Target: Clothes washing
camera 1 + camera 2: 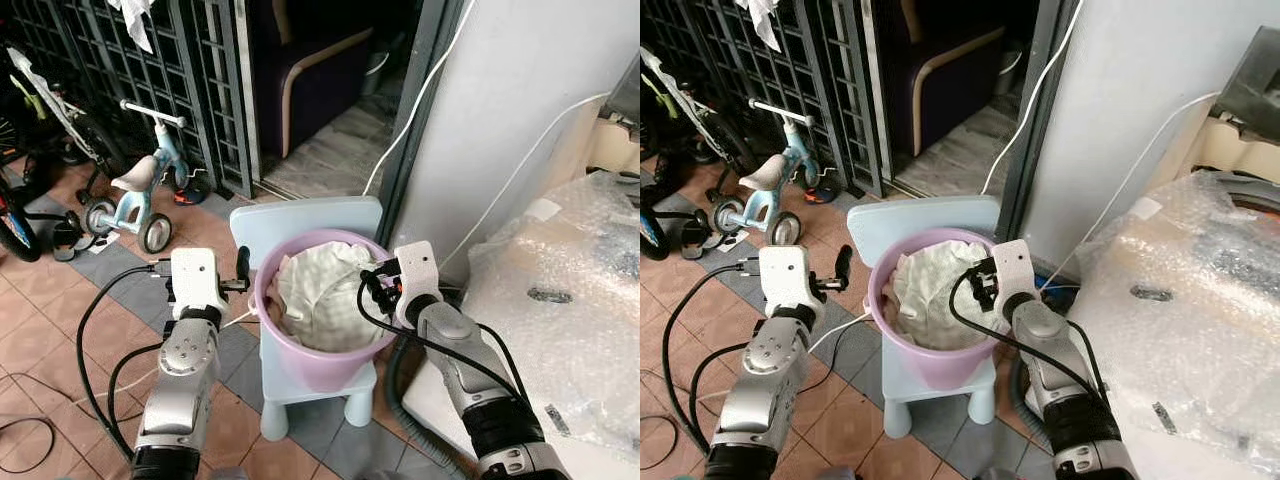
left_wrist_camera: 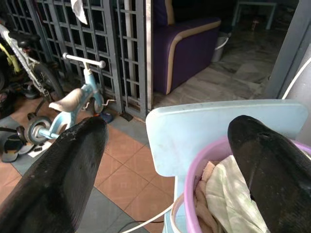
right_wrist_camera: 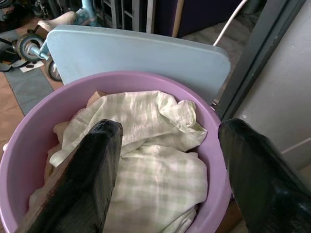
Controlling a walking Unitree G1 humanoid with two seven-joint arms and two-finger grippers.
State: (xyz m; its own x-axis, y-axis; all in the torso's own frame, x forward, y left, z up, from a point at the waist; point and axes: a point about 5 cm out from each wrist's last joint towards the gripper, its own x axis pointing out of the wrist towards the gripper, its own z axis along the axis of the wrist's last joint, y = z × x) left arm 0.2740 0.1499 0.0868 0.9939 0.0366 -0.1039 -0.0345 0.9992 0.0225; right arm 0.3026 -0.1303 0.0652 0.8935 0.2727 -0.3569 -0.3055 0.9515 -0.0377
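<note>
While the purple tub (image 1: pixel 300 340) sat on a pale blue chair (image 1: pixel 330 215), heaped with cream checked cloth (image 3: pixel 146 160), I held my left gripper (image 2: pixel 170 165) at its left rim, fingers spread, one outside and one over the tub. My right gripper (image 3: pixel 167 170) hung over the right rim, fingers wide apart above the cloth (touching nothing I could see). Beyond stood a tricycle (image 1: pixel 140 190) by a grille (image 1: pixel 150 70).
</note>
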